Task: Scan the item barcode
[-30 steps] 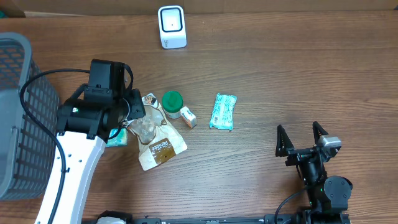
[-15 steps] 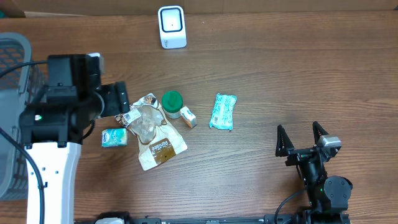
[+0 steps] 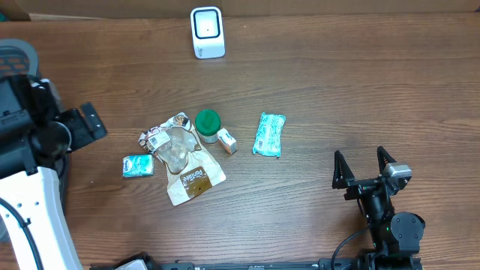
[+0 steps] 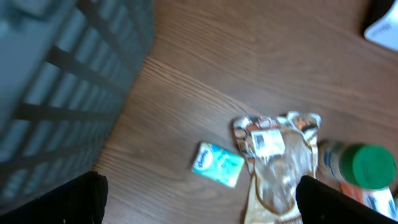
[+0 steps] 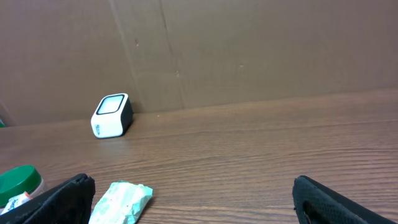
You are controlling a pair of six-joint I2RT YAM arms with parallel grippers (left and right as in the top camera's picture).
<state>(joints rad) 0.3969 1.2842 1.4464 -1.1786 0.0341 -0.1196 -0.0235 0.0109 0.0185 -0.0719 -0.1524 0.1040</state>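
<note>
Wooden table [image 3: 315, 82]: snack pouch [image 3: 184, 161] is lying front-left of scanner [image 3: 208, 32], nearer my gaping left gripper [image 4: 199, 183]; right gripper [image 3: 359, 161] gaping too.

Light even and diffuse from above, soft short shadows on the table [image 3: 337, 90]; overhead view sharp; left wrist view motion-blurred throughout, basket [image 4: 56, 81] smeared to grey streaks; right wrist view clear, dim at bottom corners

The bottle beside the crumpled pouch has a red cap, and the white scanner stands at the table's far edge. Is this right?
The cap is green, not red; the overhead view shows it. The bottle does lie beside the crumpled pouch, and the white scanner stands at the table's far edge.
</note>
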